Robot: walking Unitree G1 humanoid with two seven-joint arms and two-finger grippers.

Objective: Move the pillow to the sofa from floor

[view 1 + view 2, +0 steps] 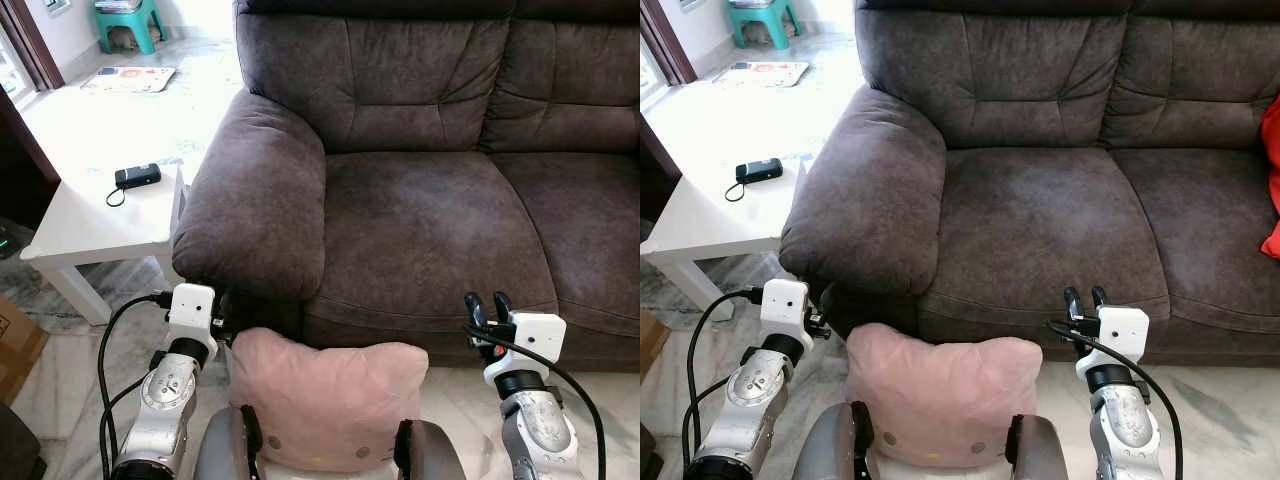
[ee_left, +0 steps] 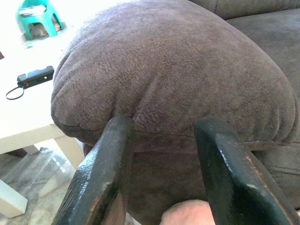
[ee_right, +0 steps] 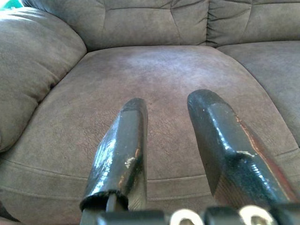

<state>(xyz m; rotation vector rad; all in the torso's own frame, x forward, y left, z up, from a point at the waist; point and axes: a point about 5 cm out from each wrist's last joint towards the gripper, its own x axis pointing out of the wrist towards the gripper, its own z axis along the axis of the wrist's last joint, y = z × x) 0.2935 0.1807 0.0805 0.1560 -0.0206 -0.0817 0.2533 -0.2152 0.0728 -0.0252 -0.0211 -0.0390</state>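
Pink pillow stands on the floor against the sofa front, between both arms, long axis running left to right. Left pincer nearer: pillow just beside and below it, toward the robot's middle. Its fingers part-open, empty, aimed at the sofa arm. Right pincer narrowly open, empty, over the seat edge.

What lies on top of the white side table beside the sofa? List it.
On the white side table lies a small black device with a thin black wrist loop. The brown suede sofa armrest hides the table's near right corner.
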